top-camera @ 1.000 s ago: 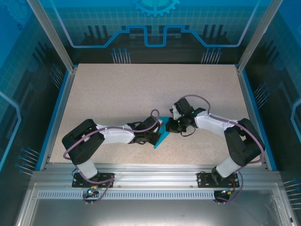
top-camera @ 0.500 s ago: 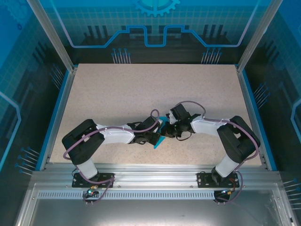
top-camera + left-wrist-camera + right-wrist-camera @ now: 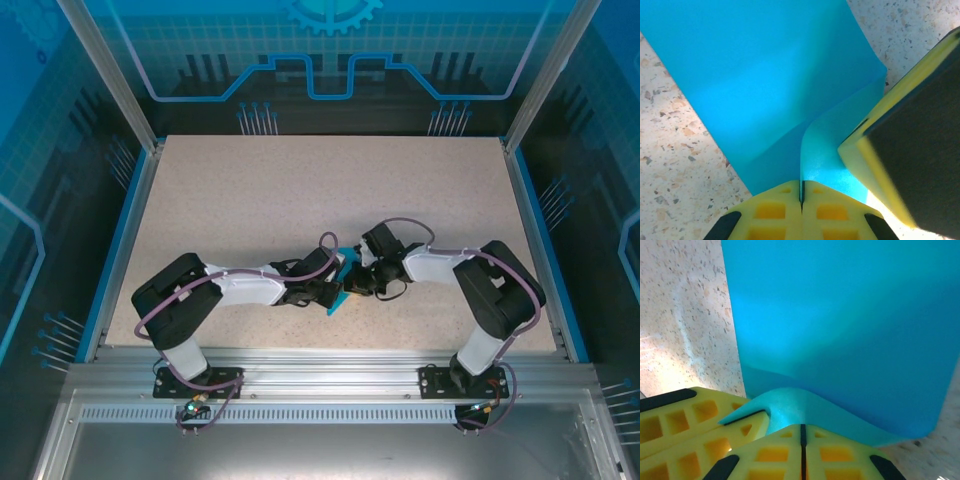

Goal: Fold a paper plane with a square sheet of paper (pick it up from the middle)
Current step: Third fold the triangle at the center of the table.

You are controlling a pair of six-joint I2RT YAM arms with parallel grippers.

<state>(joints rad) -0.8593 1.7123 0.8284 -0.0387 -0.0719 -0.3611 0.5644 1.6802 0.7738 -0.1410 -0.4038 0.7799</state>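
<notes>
"While the table (image 3: 300, 190) is bearing the paper (image 3: 765, 75) between the arms, what is gripping it?"

"Only the left gripper (image 3: 801, 200) is pinching its raised ridge, jaws closed."

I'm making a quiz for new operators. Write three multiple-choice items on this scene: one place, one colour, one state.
1. Where on the table is the sheet of paper?
A) far left corner
B) between the left gripper and the right gripper, towards the near edge
C) far right corner
2. What colour is the paper?
A) red
B) white
C) teal-blue
3. How is the left gripper?
A) shut on the paper's edge
B) wide open above it
C) shut, clear of it
Answers: B, the top view shows it between the wrists; C, plain in both wrist views; A, its yellow fingers meet with paper pinched between.
</notes>
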